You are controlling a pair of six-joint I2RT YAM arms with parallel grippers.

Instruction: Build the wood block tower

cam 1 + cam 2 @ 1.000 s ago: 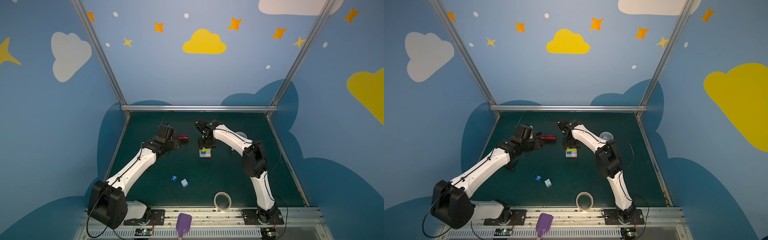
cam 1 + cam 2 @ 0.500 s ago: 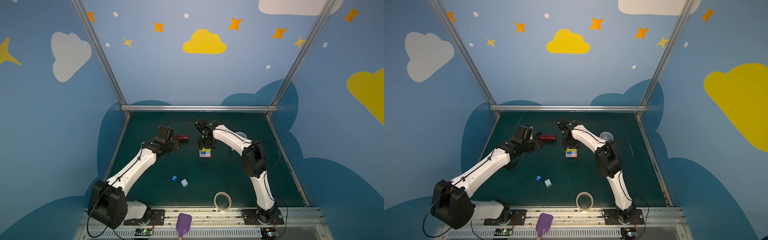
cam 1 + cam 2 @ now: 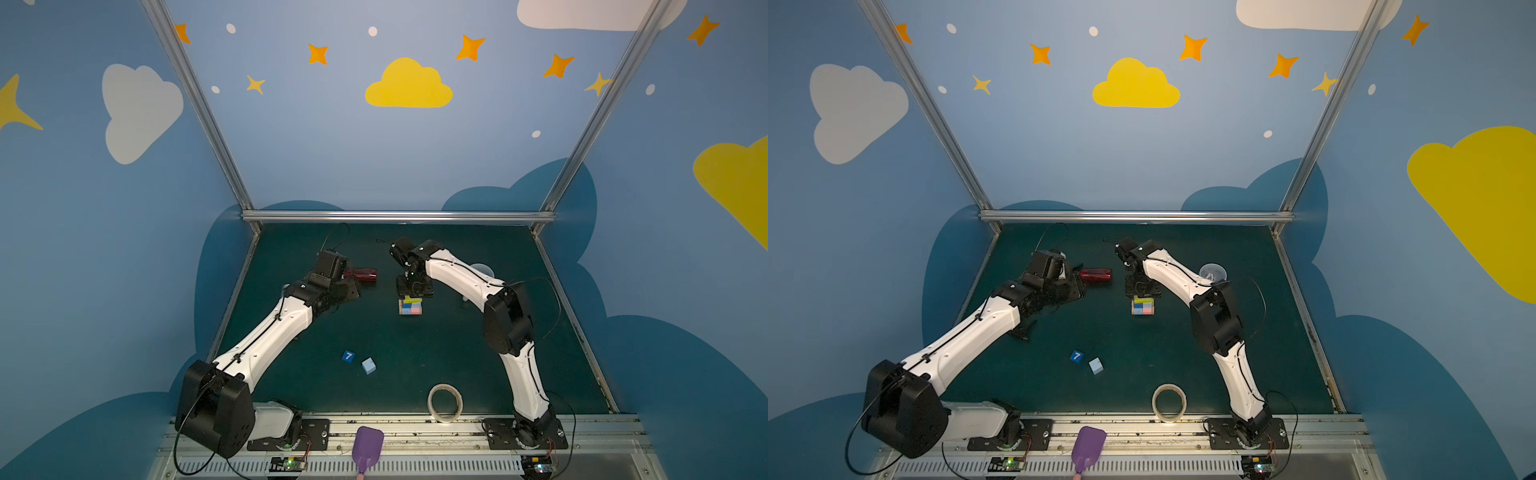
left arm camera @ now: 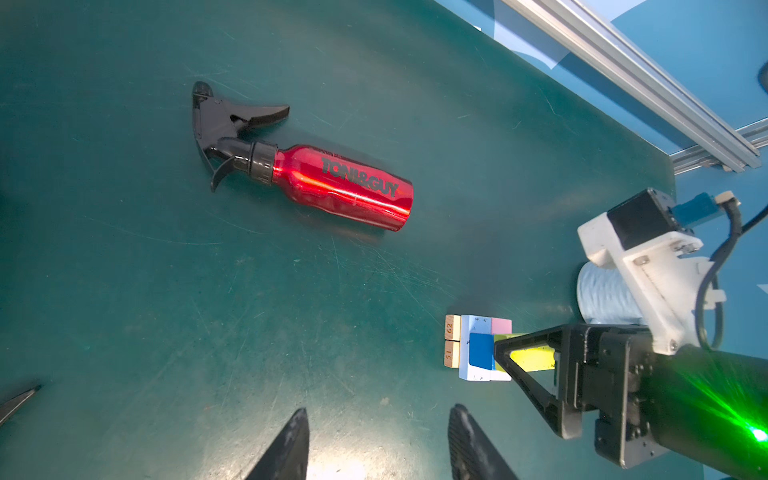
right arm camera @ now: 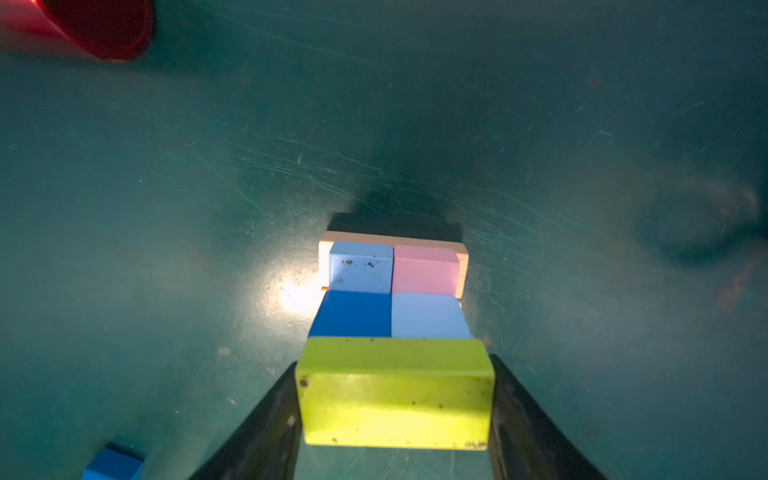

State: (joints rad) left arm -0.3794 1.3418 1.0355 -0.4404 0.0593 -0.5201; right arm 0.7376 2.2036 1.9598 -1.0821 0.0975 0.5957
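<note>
Toward the table's (image 3: 457, 353) far edge, we are gripping the yellow-green block (image 5: 395, 395) by its ends in our right gripper (image 3: 414, 296), level over the wood block tower (image 3: 410, 308) for a flat landing; our left gripper (image 4: 379, 411) is hanging open, empty, beside the red bottle (image 4: 345, 187).

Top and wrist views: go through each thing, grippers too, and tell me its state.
Wood block tower: partly built, upright.
Right gripper: shut on the yellow-green block.
Yellow-green block: held at the tower's top, contact unclear.
Left gripper: open, empty.
Dark blue cube marked 7: loose on the mat, 7 up.
Light-blue cube: loose beside it, not touching.
Red spray bottle: lying on its side.
Tape roll: lying flat.
</note>
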